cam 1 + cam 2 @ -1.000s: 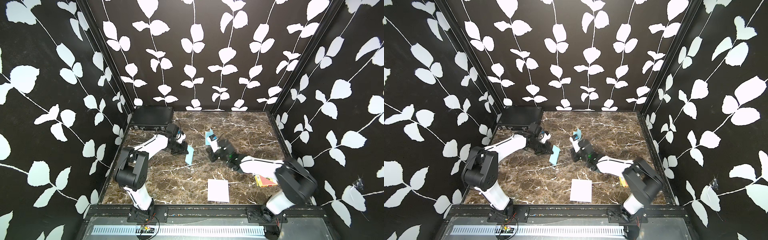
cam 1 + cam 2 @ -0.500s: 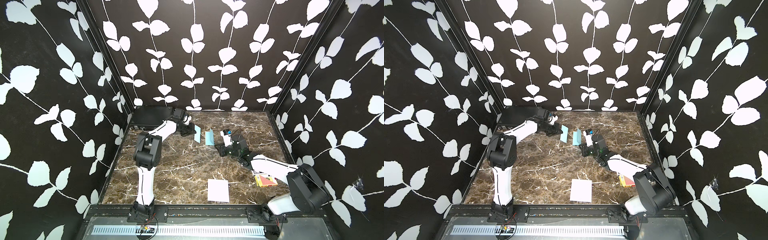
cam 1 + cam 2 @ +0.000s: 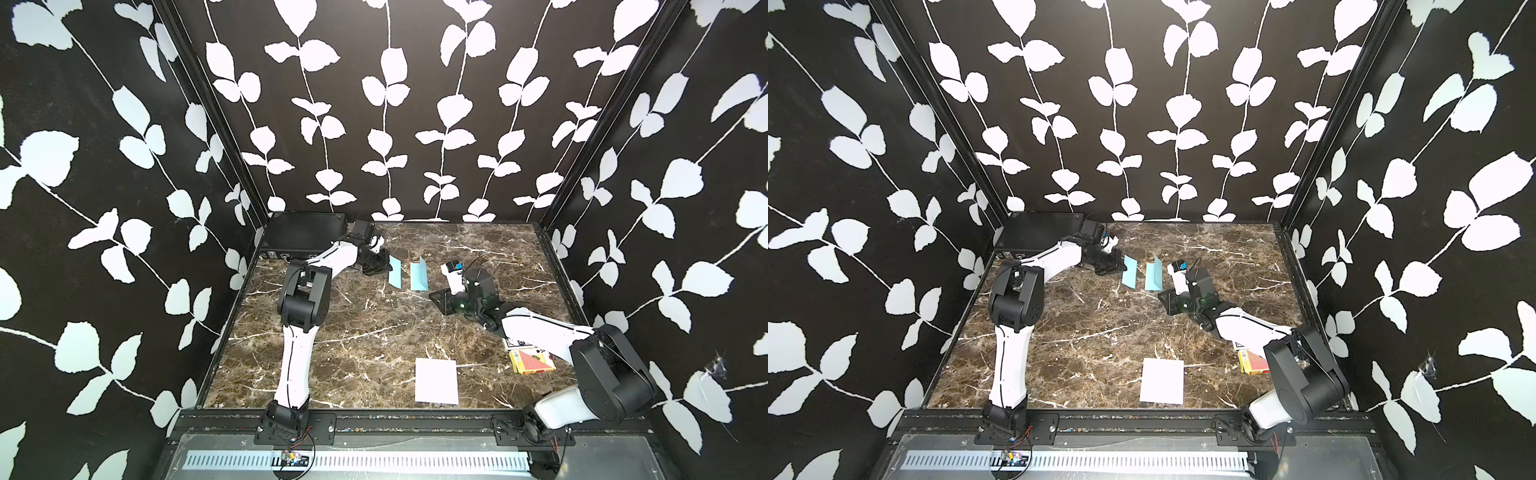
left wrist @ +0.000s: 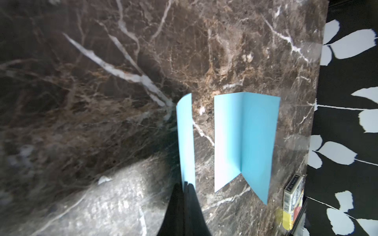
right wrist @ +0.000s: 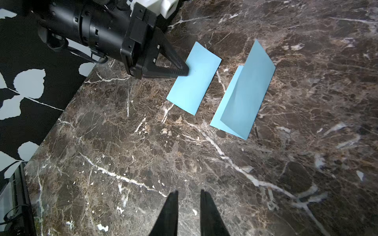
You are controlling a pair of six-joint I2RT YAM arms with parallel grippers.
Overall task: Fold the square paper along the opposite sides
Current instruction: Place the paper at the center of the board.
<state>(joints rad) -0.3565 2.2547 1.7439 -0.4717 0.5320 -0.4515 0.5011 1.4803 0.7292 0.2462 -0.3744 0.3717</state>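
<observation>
The left gripper (image 5: 184, 71) was pressed together on one long edge of a folded blue paper (image 5: 194, 81), pinching it at the back of the marble table (image 3: 353, 332). The strip reached out from the fingertips towards the table's middle, and whether its far end touched the stone could not be told. Just beside it, but apart, a second blue paper (image 5: 245, 90) stood on the marble as a half-open tent, with one flap raised and the crease along one long side. The right gripper (image 5: 189, 193) hovered low over bare marble near that tent, its jaws slightly spread and holding nothing. Well apart, near the front edge, a white sheet (image 3: 436, 381) lay flat; a card box (image 3: 532, 360) sat by the right arm, and a black box (image 3: 305, 232) filled the back-left corner.
</observation>
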